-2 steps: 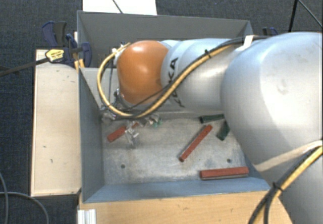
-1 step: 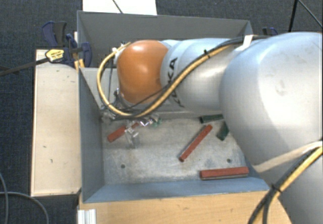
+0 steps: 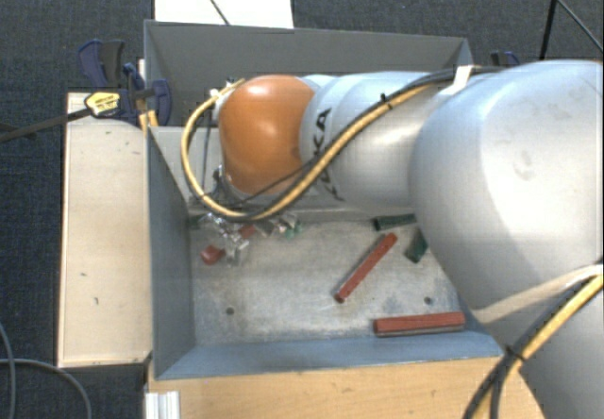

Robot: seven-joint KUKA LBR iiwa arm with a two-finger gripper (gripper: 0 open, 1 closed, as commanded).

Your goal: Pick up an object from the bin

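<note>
Clearly the business end of the arm (image 3: 396,153) sits low at the left of the grey bin (image 3: 173,313), beneath the orange cover (image 3: 264,129) on the wrist. The jaws hang just below that cover, close to the bin floor. Cover and cable hide them so far that I cannot tell whether they are spread or pressed together, and nothing can be seen pinched in them.

The nearest thing is a small red piece (image 3: 209,255) on the floor just beside the jaws, toward the lower left of the frame; whether they touch it I cannot tell. It looks stubby, with no clear long axis. A few tiny bits lie just right of the jaws, too small to name.

Well apart, at centre right, a red-brown stick (image 3: 366,266) lies on a diagonal, rising to the upper right. A second stick (image 3: 420,323) lies nearly level near the bottom wall, and a green piece (image 3: 415,247) sits by the arm.

Judging by this, the red piece is the likely pick, needing a slight shift to the lower left.
</note>
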